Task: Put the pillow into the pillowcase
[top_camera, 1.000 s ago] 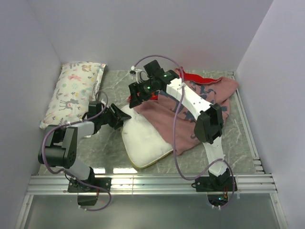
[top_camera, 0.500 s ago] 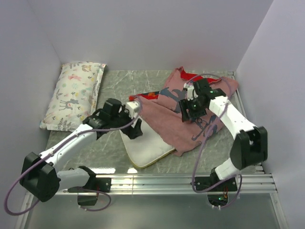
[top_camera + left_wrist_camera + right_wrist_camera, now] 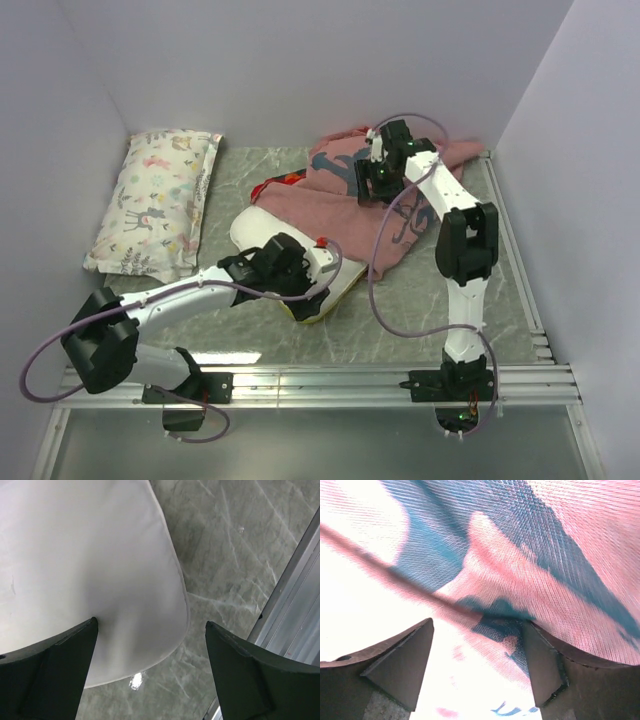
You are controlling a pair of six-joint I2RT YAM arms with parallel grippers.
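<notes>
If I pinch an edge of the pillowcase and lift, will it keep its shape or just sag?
Probably floppy: the pillowcase lies crumpled in folds, partly over the pillow, so a lifted edge would likely sag and drape. Its thin woven cloth, close up in the right wrist view, suggests it is light. It may drag on the pillow.

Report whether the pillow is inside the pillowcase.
Mostly out: the pillow lies bare; its far edge meets the pillowcase, inside or under cannot tell.
</notes>
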